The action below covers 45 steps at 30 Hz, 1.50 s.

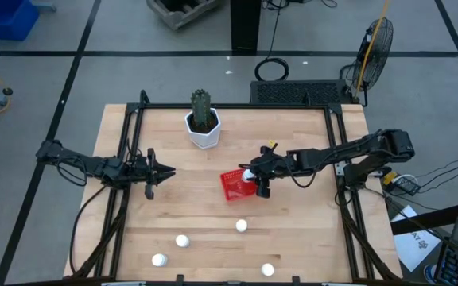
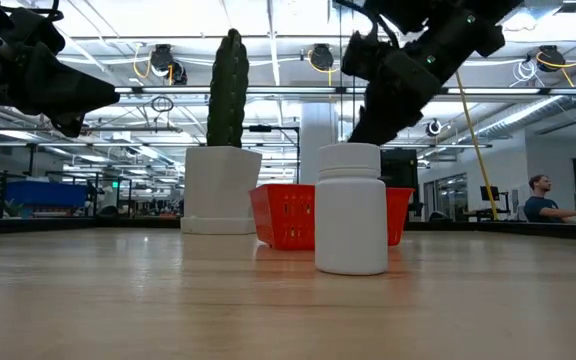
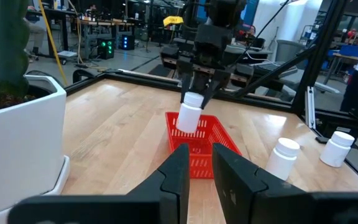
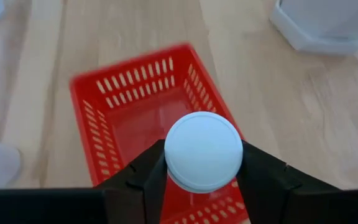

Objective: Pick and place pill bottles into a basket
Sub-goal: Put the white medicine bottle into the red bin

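Right gripper (image 4: 202, 180) jaws clamp a pill bottle (image 4: 203, 151) above the basket (image 4: 120, 93).

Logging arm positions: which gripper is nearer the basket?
Right. The right gripper holds a pill bottle above the basket; the left gripper waits farther off.

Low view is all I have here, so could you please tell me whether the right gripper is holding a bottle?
Observer: Yes, the right gripper is shut on a bottle, directly over the basket.
Operator: Thank you. Is anything already in the basket?
Observer: The right wrist view shows its floor bare.
Operator: How many bottles remain on the table?
Observer: Four in the high view: and.
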{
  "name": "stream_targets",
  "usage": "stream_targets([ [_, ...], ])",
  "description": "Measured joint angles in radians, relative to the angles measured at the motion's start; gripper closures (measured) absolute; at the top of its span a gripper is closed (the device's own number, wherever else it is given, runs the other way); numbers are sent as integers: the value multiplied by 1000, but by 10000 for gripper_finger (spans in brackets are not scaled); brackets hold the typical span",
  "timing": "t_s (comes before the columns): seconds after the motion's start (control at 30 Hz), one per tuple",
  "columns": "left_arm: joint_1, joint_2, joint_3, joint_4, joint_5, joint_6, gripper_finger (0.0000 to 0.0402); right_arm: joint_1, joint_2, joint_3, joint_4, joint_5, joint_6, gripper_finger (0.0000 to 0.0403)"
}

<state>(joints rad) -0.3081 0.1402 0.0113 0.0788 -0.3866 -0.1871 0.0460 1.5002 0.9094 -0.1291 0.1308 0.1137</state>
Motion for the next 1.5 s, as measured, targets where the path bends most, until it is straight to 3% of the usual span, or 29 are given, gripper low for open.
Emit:
stream_targets([
  [0.63, 0, 0, 0, 0, 0, 0, 327, -20, 33, -37, 121, -9, -6, 248],
  [1.5, 0, 3, 0, 0, 0, 0, 327, -20, 34, -37, 127, -4, -3, 246],
])
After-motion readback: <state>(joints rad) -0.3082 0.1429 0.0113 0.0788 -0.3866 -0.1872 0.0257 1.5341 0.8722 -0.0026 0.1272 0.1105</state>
